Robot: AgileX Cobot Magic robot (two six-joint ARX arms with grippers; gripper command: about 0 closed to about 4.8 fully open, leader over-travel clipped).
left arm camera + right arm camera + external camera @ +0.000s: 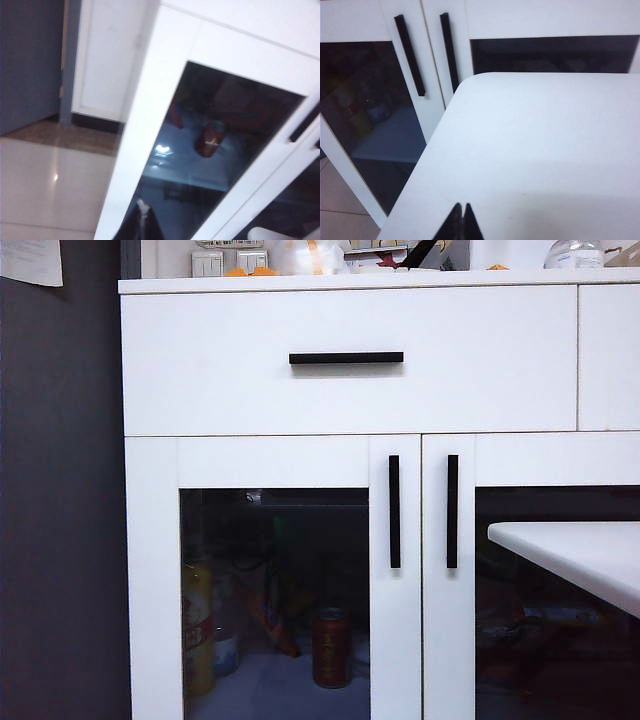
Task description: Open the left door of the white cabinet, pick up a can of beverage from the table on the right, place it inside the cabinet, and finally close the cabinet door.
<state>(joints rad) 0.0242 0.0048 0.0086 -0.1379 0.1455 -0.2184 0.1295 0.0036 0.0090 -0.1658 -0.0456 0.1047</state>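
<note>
The white cabinet (350, 400) fills the exterior view, and its left door (275, 462) is shut, with the black bar handle (394, 511) on the door's right stile. Behind that door's dark glass stands a red can of beverage (331, 647), which also shows in the left wrist view as the can (210, 140). The table (580, 555) juts in at the right with nothing on its visible part. Neither gripper shows in the exterior view. My left gripper (143, 210) is shut and empty in front of the left door's glass (210, 165). Shut and empty too, my right gripper (462, 207) hovers over the table (545, 150).
The twin right door (448, 640) is shut too, its handle (452, 511) close beside the left one. A yellow bottle (197, 625) and other goods stand inside behind the glass. Clutter sits on the cabinet top (300, 260). A dark wall (60, 500) borders the left.
</note>
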